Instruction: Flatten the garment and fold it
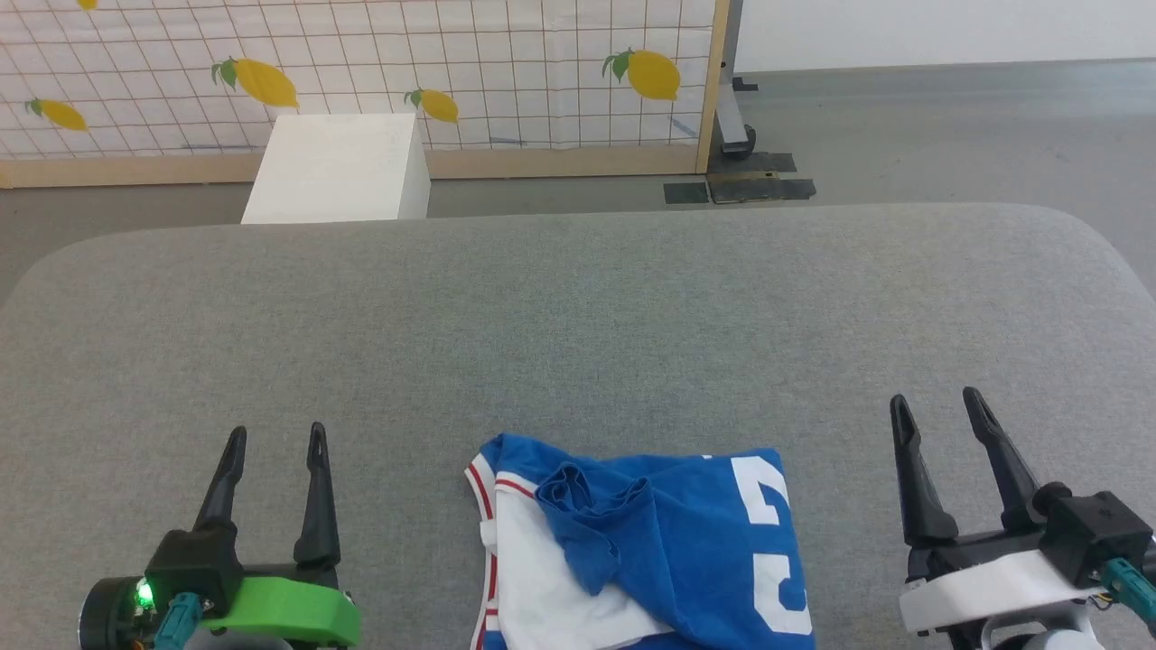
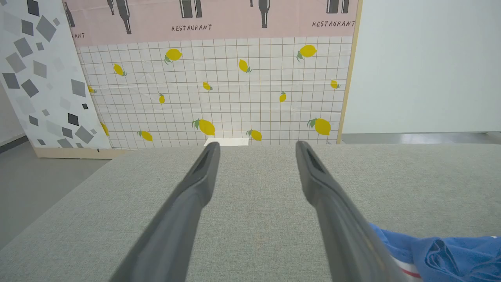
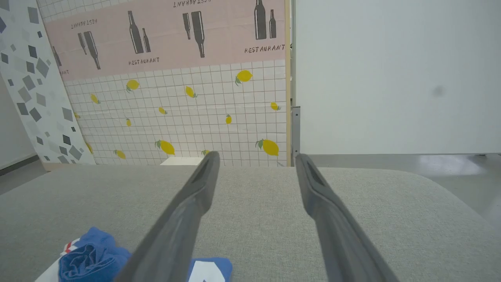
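left gripper (image 1: pixel 276 430) and right gripper (image 1: pixel 935 397) held wide, empty, at 9 and 3 o'clock of the crumpled shirt (image 1: pixel 668 542); flattening judged unstarted; edges to be pinched next.

We are seeing the garment (image 1: pixel 686 542) as soft, matt knitted cloth, rumpling into folds. It is lying on a table (image 1: pixel 578 316) covered in grey woven fabric with a fine, rough grain. The left gripper (image 1: pixel 276 431) and right gripper (image 1: pixel 935 398) are showing matt dark plastic. The floor (image 1: pixel 948 126) is looking smooth, faintly shining.
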Controlling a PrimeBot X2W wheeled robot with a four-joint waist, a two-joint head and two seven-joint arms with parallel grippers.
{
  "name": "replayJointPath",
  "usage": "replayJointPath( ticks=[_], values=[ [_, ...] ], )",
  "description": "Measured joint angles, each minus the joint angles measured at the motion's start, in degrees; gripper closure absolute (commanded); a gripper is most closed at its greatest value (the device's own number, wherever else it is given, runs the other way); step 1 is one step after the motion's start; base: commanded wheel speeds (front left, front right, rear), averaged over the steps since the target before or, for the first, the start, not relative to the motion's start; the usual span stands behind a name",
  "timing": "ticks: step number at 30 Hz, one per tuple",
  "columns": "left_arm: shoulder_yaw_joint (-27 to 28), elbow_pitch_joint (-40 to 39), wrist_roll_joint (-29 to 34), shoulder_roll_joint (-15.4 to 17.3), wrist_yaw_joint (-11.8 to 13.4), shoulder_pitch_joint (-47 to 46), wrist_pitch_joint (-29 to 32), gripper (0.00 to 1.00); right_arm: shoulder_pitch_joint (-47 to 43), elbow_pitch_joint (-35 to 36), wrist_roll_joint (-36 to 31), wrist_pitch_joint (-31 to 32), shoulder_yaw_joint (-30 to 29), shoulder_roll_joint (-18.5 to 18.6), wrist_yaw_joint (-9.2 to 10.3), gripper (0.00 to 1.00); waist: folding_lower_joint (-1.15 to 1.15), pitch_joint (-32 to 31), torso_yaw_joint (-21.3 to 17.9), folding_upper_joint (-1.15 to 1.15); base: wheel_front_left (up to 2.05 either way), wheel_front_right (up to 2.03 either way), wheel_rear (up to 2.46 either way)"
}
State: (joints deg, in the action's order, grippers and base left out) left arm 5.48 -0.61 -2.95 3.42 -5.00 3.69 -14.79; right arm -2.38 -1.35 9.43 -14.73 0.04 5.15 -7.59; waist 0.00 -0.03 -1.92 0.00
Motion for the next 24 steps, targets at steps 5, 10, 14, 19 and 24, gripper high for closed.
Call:
replayJointPath(
  ticks=[5,10,14,19,24],
  values=[
    [0.1,0.4,0.0,-0.1,-0.1,0.2,0.0,0.0,-1.1,1.2,-1.9,0.0,-0.8,-0.3,0.01,0.0,0.0,-0.1,0.1,0.0,0.0,0.0,0.0],
    [0.1,0.8,0.0,-0.1,-0.1,0.3,0.0,0.0,-1.3,1.4,-2.4,0.1,-1.0,-0.6,0.01,0.0,0.0,-0.2,0.2,0.0,0.0,0.0,0.0],
    [0.1,1.0,0.0,-0.2,-0.1,0.4,0.0,0.0,-1.3,1.7,-2.5,0.6,-1.0,-0.6,0.01,0.0,0.0,-0.2,0.2,0.0,0.0,0.0,0.0],
    [0.0,1.1,0.0,-0.2,-0.1,0.4,0.0,0.0,-1.3,2.0,-2.9,1.1,-1.3,-0.7,0.01,0.0,0.0,-0.2,0.4,0.0,0.0,0.0,0.0],
    [-0.1,1.2,-0.1,-0.2,-0.1,0.4,0.0,0.0,-1.3,2.3,-3.0,1.2,-1.7,-0.7,0.0,0.0,0.0,-0.3,0.6,0.0,0.0,0.0,0.0]
  ],
)
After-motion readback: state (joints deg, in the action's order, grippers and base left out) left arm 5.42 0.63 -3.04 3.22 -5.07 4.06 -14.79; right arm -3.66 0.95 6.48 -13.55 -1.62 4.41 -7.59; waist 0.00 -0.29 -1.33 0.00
